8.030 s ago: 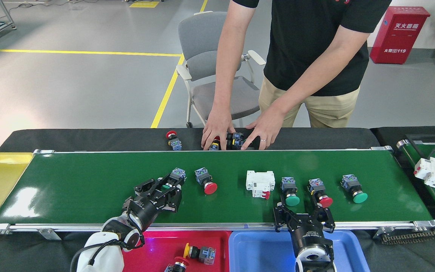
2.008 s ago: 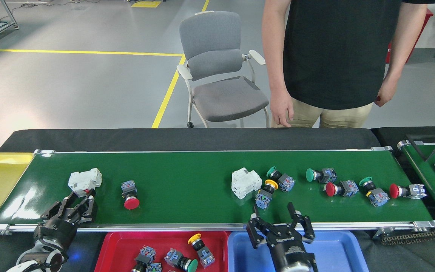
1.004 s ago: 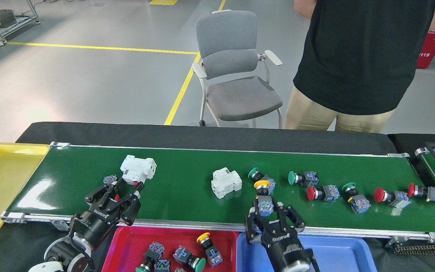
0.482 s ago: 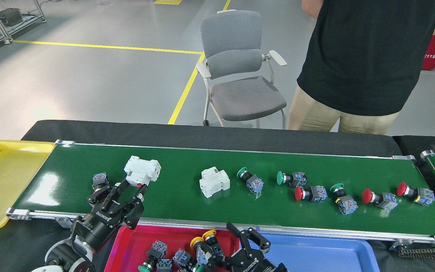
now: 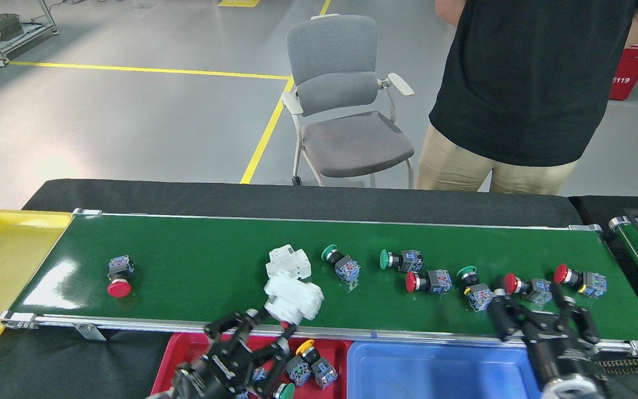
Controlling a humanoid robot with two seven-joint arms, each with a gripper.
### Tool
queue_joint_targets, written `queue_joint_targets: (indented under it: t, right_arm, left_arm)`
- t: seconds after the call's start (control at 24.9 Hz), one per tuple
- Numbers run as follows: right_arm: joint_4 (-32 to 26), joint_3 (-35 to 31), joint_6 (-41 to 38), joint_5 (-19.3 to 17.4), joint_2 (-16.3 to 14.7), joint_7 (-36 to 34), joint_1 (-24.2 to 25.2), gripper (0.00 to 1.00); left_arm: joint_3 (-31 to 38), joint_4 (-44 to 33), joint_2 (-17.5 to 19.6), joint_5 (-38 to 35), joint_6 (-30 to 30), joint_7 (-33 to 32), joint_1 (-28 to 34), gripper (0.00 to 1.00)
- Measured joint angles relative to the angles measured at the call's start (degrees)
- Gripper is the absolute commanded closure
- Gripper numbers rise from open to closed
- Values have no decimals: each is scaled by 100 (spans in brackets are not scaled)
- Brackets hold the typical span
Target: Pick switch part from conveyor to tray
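Step in hand: by my reading, the left hand (image 5: 268, 328) is carrying a white breaker block (image 5: 293, 300) off the conveyor (image 5: 197, 260) toward a tray.
Left hand state: fingers narrowed onto the white breaker block, which sits at their tips, lifted over the conveyor's near rail.
Right hand state: the right hand (image 5: 536, 315) is spread wide and empty, hovering over the near rail at the belt's right end.
Doing it well: keep the pinch firm and the block level until it is past the rail. The red tray (image 5: 170, 363), directly beneath the left hand, already holds push-button switches, while the blue tray (image 5: 435, 371), to that hand's right, looks bare. Which one suits a breaker is a judgement; the blue one seems likelier.
Release: lower into the tray before opening, so the block does not bounce.
Held block's axis: long axis runs roughly across the view, tilted slightly, its far end pointing away from the hand to the right.
Second breaker (image 5: 288, 262): lies on the belt just beyond the held one, apart from the fingers.
Right hand's nearest part: a red-capped switch (image 5: 525, 285) just beyond its fingertips, long axis along the belt, cap pointing left.
Risk: the held block's corner could clip the rail.
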Motion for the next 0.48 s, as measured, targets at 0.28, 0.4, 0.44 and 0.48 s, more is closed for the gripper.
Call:
queue_joint_targets:
  t: [0.28, 0.4, 0.44, 0.48]
  right_arm:
    - [455, -105, -83, -470, -492, -7, 5, 0]
    - [455, -97, -92, -472, -492, -8, 24, 0]
    - [455, -94, -93, -472, -492, -8, 28, 0]
    - [455, -88, -95, -472, -492, -8, 28, 0]
  left_arm:
    - [-240, -34, -403, -231, 284, -515, 23, 16]
    - [-368, -80, -403, -222, 541, -538, 65, 0]
    - [-434, -87, -403, -217, 611, -539, 77, 0]
    - [-483, -92, -404, -216, 666, -541, 82, 0]
